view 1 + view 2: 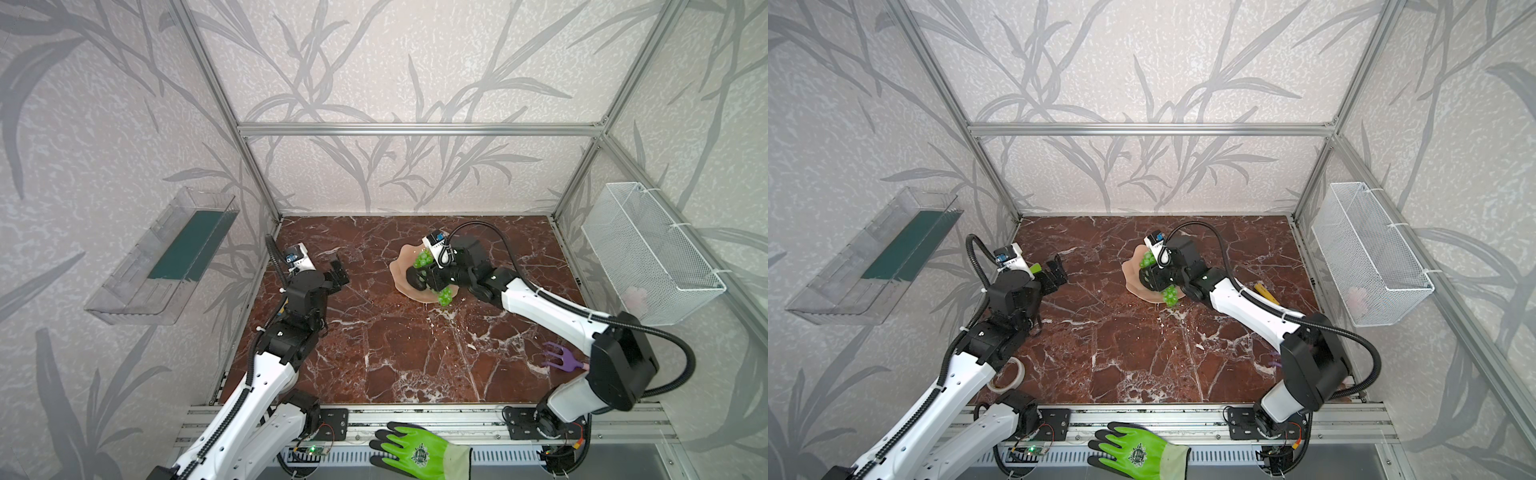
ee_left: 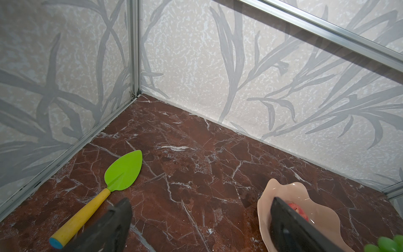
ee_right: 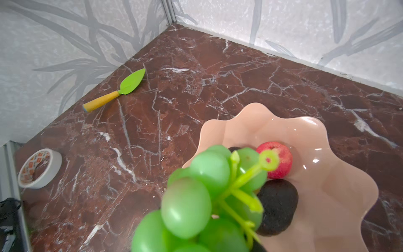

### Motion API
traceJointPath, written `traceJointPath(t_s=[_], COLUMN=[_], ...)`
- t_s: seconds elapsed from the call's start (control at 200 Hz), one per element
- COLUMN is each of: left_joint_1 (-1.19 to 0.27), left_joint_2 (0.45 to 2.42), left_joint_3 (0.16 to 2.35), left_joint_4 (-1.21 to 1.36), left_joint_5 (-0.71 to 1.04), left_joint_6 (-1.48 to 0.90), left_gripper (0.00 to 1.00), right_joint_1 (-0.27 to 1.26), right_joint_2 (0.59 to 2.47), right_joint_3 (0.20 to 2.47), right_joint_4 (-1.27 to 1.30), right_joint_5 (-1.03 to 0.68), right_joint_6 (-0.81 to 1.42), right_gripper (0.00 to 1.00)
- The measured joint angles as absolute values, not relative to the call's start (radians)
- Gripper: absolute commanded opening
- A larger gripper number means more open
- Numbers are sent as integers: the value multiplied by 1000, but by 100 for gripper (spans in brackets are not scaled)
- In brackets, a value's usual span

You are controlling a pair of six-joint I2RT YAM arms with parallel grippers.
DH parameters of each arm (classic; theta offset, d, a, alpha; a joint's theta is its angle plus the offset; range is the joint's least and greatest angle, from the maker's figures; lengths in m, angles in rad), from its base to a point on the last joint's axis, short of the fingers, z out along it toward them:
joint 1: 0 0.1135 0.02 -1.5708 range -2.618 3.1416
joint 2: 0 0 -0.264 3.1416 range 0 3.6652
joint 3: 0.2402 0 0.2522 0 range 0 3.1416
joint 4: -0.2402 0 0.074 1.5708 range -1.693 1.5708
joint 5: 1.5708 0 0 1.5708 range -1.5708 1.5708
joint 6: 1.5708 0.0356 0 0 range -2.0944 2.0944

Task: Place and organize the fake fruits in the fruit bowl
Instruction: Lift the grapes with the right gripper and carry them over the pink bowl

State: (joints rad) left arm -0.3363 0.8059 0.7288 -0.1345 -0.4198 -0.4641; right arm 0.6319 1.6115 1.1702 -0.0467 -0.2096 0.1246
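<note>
Pinching one grape bunch [image 3: 196, 196], right hand [image 1: 430, 277] hangs over one bowl [image 3: 327, 196] with one apple [image 3: 277, 159], two avocados [image 3: 279, 207]; left hand [image 1: 338, 272] spread.

The left arm stands folded at the elbow, forearm raised, and the left claw [image 1: 338, 272] points toward the middle with its jaws spread wide. The right arm reaches far forward and inward, wrist tipped down, and the right claw [image 1: 428, 276] is clamped on the bunch of grapes [image 1: 423, 258].

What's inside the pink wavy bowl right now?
A red apple and a dark avocado lie in the bowl. The grapes hanging above hide the rest; a dark sliver behind them might be a second avocado.
</note>
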Motion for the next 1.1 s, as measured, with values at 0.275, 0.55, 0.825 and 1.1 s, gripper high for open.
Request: traceJointPath(t_s=[0.275,0.55,0.825,1.1], left_joint_1=[-336,-336,-336,-336], left_joint_2=[799,799,800,800], left_joint_3=[729,729,729,729], left_joint_4=[-134,-134,-134,-134], left_joint_5=[-420,-421,-426,-435], left_joint_6=[-464,-464,-464,-463], left_gripper=[100,100,100,100], right_joint_1=[535,497,488,458], right_joint_2=[1830,1917,1935,1927], right_joint_3=[1183,1190,1209,1257], right_joint_4=[103,197,266,214], right_joint_5=[-320,-372,-384,-366], right_joint_6=[196,229,244,247], right_gripper=[42,79,94,95])
